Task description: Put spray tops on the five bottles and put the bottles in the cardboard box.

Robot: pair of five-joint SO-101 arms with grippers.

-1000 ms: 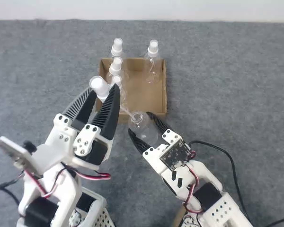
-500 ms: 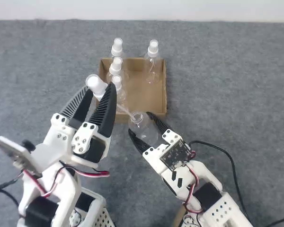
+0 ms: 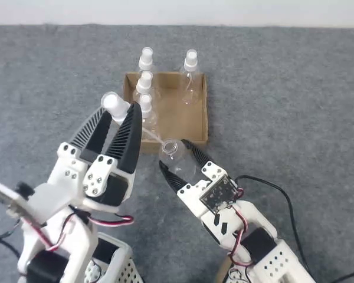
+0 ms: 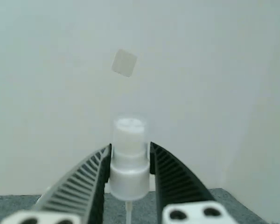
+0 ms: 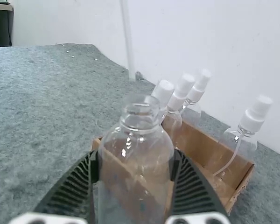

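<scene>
My left gripper [image 3: 117, 116] is shut on a white spray top [image 3: 114, 105], held above the box's near left corner; its thin tube hangs down toward the open bottle. The left wrist view has that spray top [image 4: 129, 158] upright between the fingers. My right gripper [image 3: 176, 160] is shut on a clear bottle [image 3: 172, 153] with no top, just in front of the cardboard box [image 3: 196, 126]. This bottle [image 5: 136, 164] stands upright between the black fingers. Several capped bottles [image 3: 144, 88] stand in the box [image 5: 238, 186], three along its left side and one at its far right corner.
The grey carpeted table [image 3: 289, 106] spreads around the box. A white perforated base [image 3: 115, 265] sits at the front edge under the left arm. A black cable [image 3: 283, 200] runs beside the right arm.
The left gripper has lifted and drawn slightly left with the spray top. The right gripper and its bottle have stayed put.
</scene>
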